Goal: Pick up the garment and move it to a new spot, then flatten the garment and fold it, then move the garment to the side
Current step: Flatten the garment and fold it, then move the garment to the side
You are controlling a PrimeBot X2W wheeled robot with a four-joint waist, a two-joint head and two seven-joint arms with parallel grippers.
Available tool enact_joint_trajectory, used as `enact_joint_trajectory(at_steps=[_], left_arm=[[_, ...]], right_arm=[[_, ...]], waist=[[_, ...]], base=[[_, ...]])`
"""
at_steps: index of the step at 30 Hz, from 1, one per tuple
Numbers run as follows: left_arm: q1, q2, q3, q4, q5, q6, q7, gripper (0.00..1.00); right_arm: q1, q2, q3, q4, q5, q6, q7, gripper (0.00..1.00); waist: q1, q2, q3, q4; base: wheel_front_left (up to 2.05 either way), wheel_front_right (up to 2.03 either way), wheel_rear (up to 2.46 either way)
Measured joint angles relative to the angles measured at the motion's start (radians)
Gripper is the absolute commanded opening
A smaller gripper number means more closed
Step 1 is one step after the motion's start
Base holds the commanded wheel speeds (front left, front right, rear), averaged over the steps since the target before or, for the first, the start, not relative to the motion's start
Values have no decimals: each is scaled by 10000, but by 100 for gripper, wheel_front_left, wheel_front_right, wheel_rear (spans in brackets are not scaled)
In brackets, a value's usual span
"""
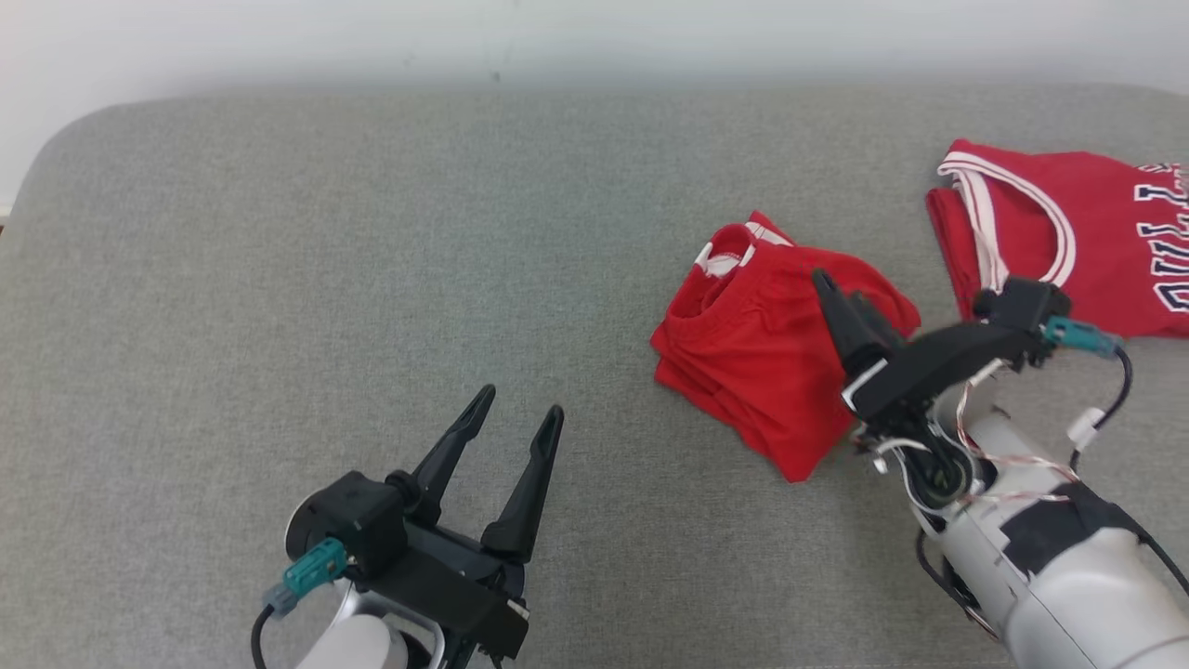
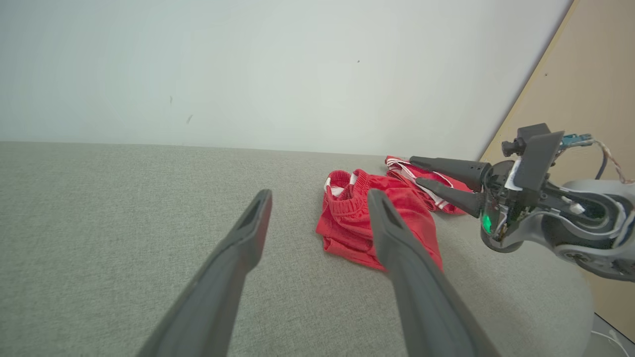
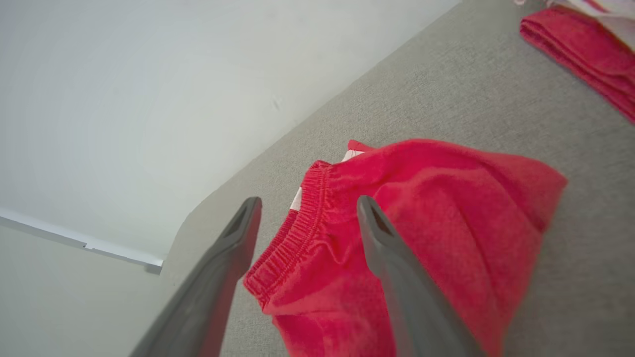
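The right jaws hang spread and empty over the folded red shorts on the right of the worktop, the left jaws likewise open, so a shallow pinch could lift one layer and undo the fold.

surface: grey fabric cushion | on it: folded red shorts, red jersey

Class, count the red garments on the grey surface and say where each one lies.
2. The folded red shorts lie right of centre, by the right gripper; the red jersey lies farther right, cut by the frame edge. Others may lie beyond.
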Motion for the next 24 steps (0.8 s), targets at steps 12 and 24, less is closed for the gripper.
enact_joint_trajectory(at_steps=[12, 24], left_arm=[[460, -21, 35, -136, 88, 10, 0, 100], [466, -38, 19, -372, 190, -2, 0, 100]], right_arm=[[1557, -765, 307, -660, -690, 44, -1162, 100], [2131, -677, -326, -562, 167, 54, -1275, 100]], waist=[[-1, 0, -503, -355], [0, 0, -302, -228]], base=[[0, 0, 0], [0, 0, 0]])
